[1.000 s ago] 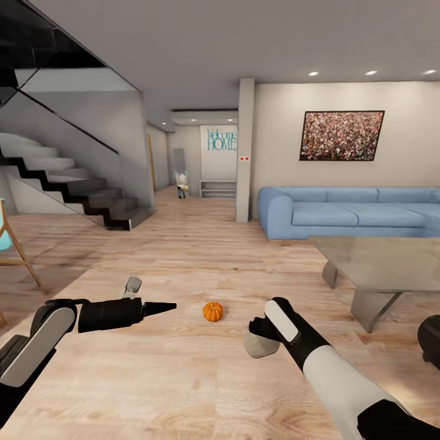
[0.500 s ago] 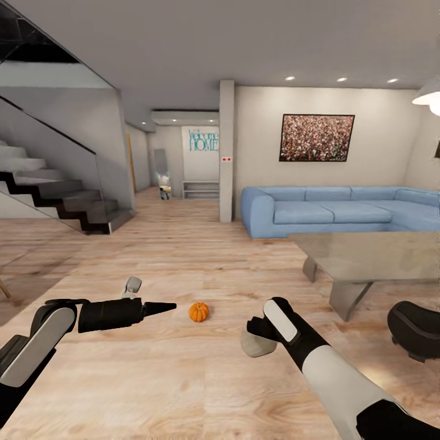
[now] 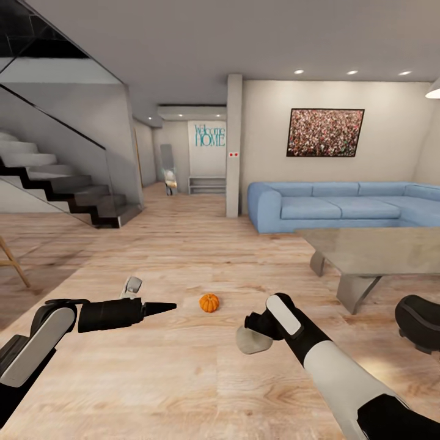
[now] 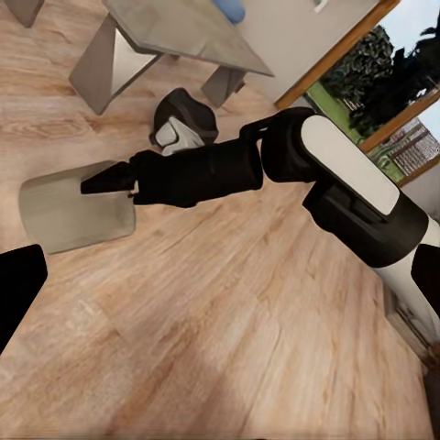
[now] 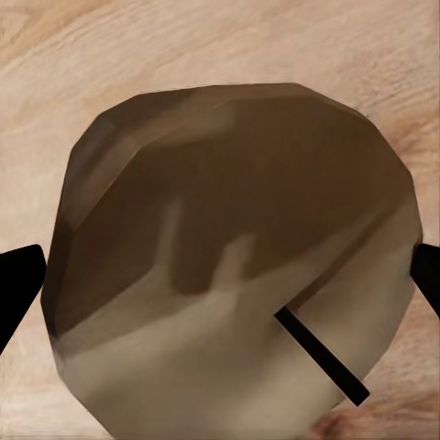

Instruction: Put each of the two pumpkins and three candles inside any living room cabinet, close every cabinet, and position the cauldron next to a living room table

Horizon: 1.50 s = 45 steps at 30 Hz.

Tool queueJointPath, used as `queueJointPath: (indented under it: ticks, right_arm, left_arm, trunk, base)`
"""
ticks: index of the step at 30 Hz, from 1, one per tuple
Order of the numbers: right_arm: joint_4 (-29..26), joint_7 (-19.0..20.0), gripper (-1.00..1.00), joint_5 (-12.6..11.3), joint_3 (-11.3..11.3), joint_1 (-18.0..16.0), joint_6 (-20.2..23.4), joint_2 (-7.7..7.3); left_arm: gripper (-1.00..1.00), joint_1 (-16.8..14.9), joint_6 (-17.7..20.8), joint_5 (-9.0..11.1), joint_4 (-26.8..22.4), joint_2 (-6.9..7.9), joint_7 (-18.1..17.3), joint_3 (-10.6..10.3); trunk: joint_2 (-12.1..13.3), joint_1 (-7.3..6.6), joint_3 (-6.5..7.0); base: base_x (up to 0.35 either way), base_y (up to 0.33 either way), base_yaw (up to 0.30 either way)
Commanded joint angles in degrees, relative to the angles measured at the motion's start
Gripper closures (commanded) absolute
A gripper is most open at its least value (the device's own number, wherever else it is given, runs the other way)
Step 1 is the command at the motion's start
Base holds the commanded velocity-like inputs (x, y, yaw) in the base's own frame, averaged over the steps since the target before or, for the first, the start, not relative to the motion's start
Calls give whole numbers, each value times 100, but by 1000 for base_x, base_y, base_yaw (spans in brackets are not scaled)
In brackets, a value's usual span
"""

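From the head camera, a pumpkin (image 3: 209, 302) sits on the wooden floor (image 3: 183, 379), between the two arms and a little beyond them. The right gripper (image 3: 253, 333) is clenched around a candle (image 3: 252, 342), which hangs just below its fingers, near the pumpkin. The left gripper (image 3: 156, 307) points toward the pumpkin, its fingers wide open, with nothing between them. To the right stands the glass-topped counter (image 3: 379, 250), with a dark cauldron (image 3: 418, 322) beside its leg.

The left wrist camera shows the right gripper (image 4: 119, 183) holding the candle (image 4: 73, 213) above the floor, with the cauldron (image 4: 183, 124) and counter (image 4: 174, 32) behind.

In the right wrist camera, the candle (image 5: 229, 257) sits clamped between the fingertips (image 5: 14, 284), wick visible.
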Motion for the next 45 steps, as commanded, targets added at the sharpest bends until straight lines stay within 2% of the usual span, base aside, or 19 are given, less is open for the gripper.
queueJointPath:
  ticks: [1, 10, 18, 29, 40, 45]
  right_arm:
    - [-7, -66, 100, -63, 19, -6, -4, -4]
    - [-7, -62, 100, -77, -177, -10, 3, -18]
    - [-7, -55, 100, -86, -220, -6, 7, -142]
    - [-9, -61, 100, -82, -269, -2, 5, -161]
    - [-7, -54, 100, -98, -288, 6, -3, -161]
    - [1, -60, 100, -96, -554, 7, 2, -157]
  left_arm:
    - [-100, -6, 8, -25, 1, 3, -38, -4]
    - [-100, -6, 8, -22, 1, 3, -41, -4]
    - [-100, -6, 8, -17, 1, 3, -46, -4]
    - [-100, -6, 8, -21, 1, -4, -46, -4]
    - [-100, -6, 8, -18, 1, -4, -50, -11]
    - [-100, -6, 8, -9, -4, 2, -59, -10]
  trunk:
    - [-3, -2, -16]
    - [-3, -2, -102]
    - [-3, -2, -178]
    - [-3, -2, -241]
    - [-3, -2, -244]
    - [-3, -2, -244]
  base:
    - [-70, 17, 12]
    - [-131, 55, 2]
    - [-21, 8, 0]
    - [-1, 0, -51]
    - [-55, 20, -253]
    - [-14, 7, -294]
